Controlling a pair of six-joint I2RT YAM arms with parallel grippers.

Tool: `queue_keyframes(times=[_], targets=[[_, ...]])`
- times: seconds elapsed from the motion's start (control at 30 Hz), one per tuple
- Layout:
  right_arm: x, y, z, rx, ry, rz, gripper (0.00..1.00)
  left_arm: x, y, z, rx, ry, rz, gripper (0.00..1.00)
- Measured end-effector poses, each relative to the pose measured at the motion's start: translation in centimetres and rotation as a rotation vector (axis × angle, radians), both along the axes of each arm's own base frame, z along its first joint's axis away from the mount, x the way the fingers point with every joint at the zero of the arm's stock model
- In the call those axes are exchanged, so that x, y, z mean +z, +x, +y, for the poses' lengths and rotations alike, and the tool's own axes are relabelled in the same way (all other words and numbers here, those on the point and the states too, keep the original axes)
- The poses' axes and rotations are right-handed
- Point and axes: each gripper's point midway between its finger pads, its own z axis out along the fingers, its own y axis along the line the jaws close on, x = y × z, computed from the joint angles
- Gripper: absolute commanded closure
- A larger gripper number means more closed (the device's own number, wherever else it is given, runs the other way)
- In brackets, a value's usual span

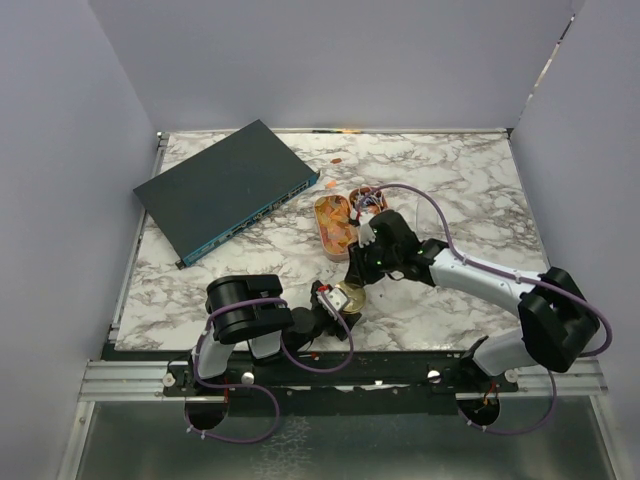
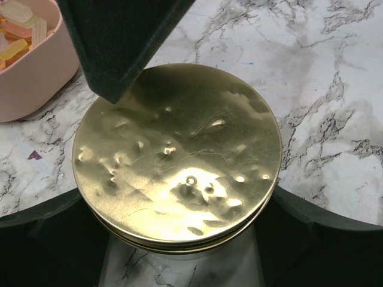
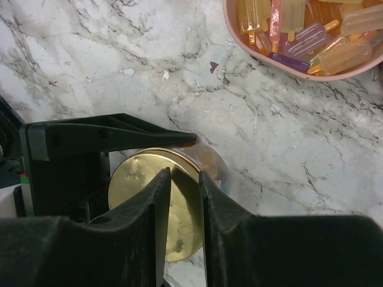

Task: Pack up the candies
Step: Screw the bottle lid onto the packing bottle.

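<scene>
A round gold lid (image 2: pixel 179 155) (image 3: pixel 143 197) (image 1: pixel 350 296) sits on a clear jar (image 2: pixel 179 263) near the table's front edge. My left gripper (image 2: pixel 179 239) (image 1: pixel 338 305) is shut on the jar, one finger on each side just under the lid. My right gripper (image 3: pixel 187 173) (image 1: pixel 362 262) points down at the lid's rim, jaws a narrow gap apart, one fingertip (image 2: pixel 114 89) touching the lid. The candies (image 3: pixel 299 30) (image 2: pixel 18 30) lie in two peach trays: orange-yellow ones (image 1: pixel 335 222) and mixed ones (image 1: pixel 366 198).
A dark flat network box (image 1: pixel 228 190) lies at an angle at the back left. A few stray sweets (image 1: pixel 337 160) lie on the marble behind the peach trays (image 1: pixel 322 205). Grey walls enclose the table on three sides.
</scene>
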Motion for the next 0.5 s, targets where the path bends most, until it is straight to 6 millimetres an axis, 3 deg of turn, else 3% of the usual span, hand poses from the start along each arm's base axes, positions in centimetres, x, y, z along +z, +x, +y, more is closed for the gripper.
queue_keyframes(times=[0.17,0.5], targets=[[-0.9,-0.2,-0.4,-0.008,0.000,0.004,0.74,0.0,0.0,0.0,0.000,0.000,0.000,0.43],[-0.8,-1.1,-1.8,-0.053,0.035,-0.016,0.80,0.0,0.0,0.0,-0.001,0.000,0.000,0.43]])
